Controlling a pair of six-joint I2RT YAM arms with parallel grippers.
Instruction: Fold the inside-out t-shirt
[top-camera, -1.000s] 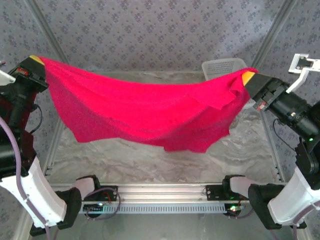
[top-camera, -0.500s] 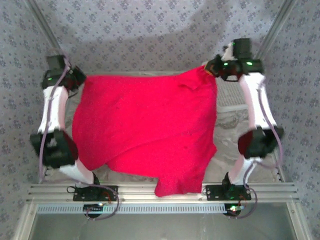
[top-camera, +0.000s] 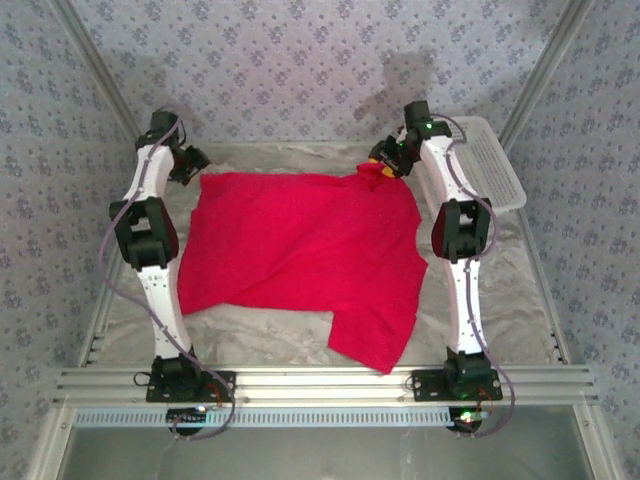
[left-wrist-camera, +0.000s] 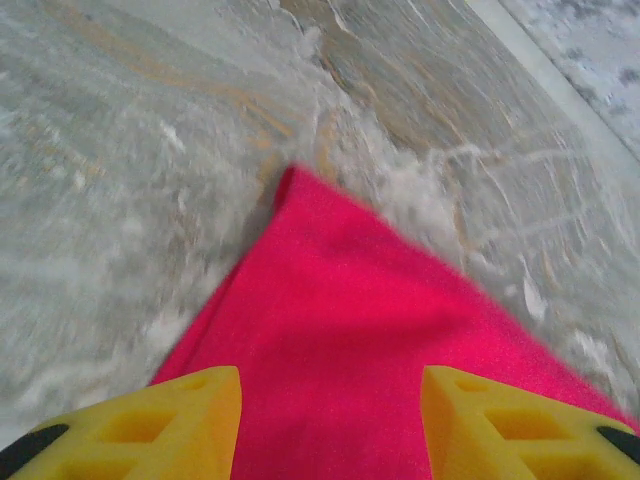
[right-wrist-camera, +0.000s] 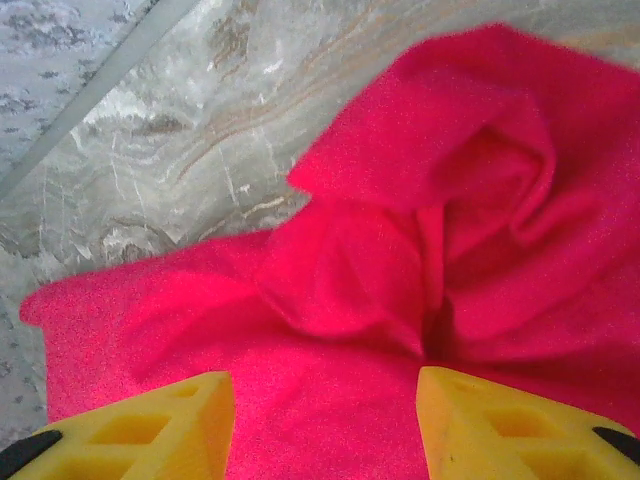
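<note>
Two arms are standing on the near rail (top-camera: 320, 382), the left arm (top-camera: 150, 270) and the right arm (top-camera: 462, 270) both stretching toward the far end of the table (top-camera: 250, 330). Just beyond the rail a strip of bare marble is showing, widest at the near left. Past it the shirt (top-camera: 300, 245) is lying spread flat, its lowest corner pointing toward the rail near the right arm's base. Its side edges are running just inside the two arms, leaving bare table outside each.

At the far left corner the left gripper (top-camera: 193, 166) is hovering with its yellow fingers (left-wrist-camera: 190, 420) parted, gripping nothing, and the cloth's corner is lying flat on the marble below them. At the far right corner the right gripper (top-camera: 380, 168) is hanging with its fingers (right-wrist-camera: 170, 425) likewise parted over a bunched, twisted fold of cloth.

Farther right a basket (top-camera: 492, 165) is sitting by the wall (top-camera: 300, 70), apart from the shirt.
</note>
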